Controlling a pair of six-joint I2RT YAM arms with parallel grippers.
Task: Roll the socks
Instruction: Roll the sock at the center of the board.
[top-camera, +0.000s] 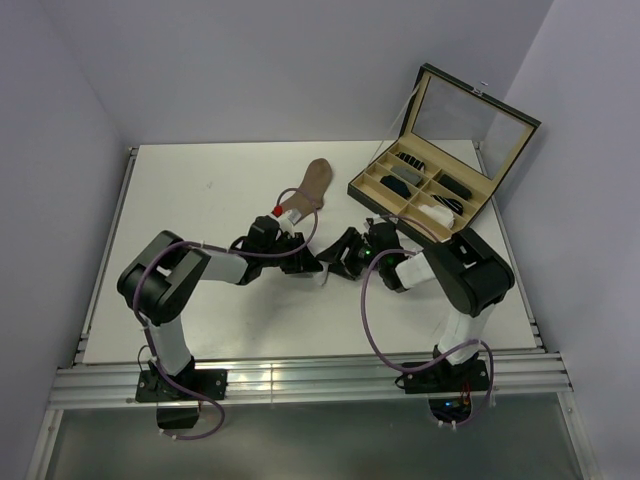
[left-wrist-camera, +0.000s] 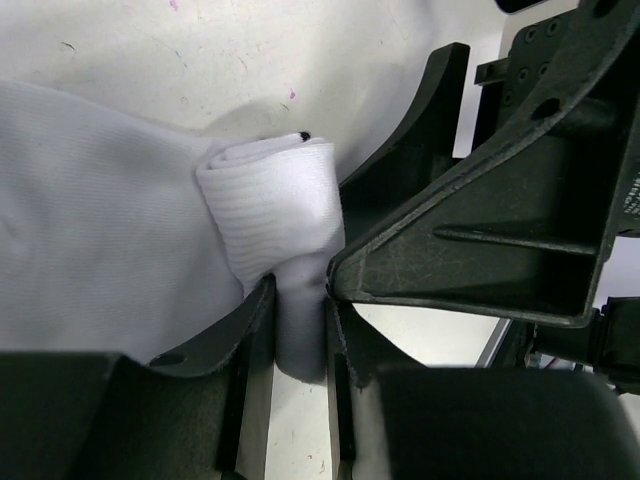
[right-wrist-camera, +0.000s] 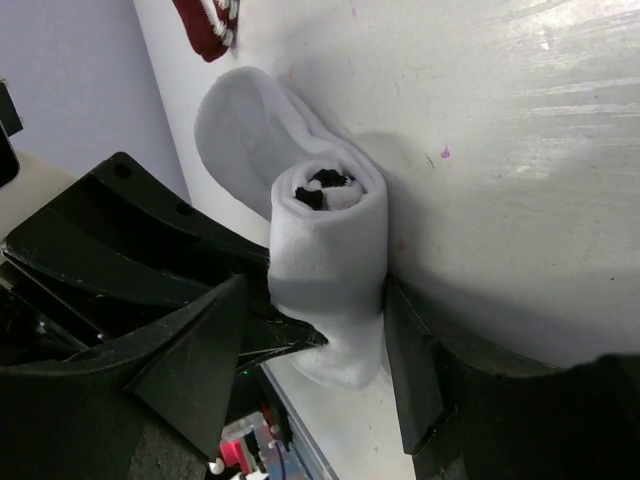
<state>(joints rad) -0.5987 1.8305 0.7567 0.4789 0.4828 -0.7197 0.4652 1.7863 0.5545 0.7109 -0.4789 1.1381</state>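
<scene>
one box (top-camera: 372, 186) sits at the far right of the tabletop (top-camera: 200, 220), with its mirrored lid (top-camera: 470, 115) propped open. it is split into small compartments lined in tan. from the overhead camera i can make out about six little sock rolls (top-camera: 455, 187) in it, each in its own compartment: one dark striped, one grey, two black, one black-and-white striped and one white at the near end. i can't count the compartments for sure from here.

there are two loose socks. the brown sock (top-camera: 315, 185) lies flat and unrolled near the middle of the tabletop, just left of the box. its red-and-white cuff points toward the arms.

the white sock (left-wrist-camera: 275, 200) is at the centre, between my two tools, and part of it is wound into a tight roll. the rest spreads flat on the tabletop on the left side of the left wrist camera.

the left tool (left-wrist-camera: 298, 300) is clenched on the lower end of that roll, and fabric is squeezed between both fingers. the right tool (right-wrist-camera: 320, 300) has a finger on either side of the roll's end, close against the fabric. i can't tell whether it is actually gripping or just bracketing it. the two tools are almost nose to nose over the sock.
</scene>
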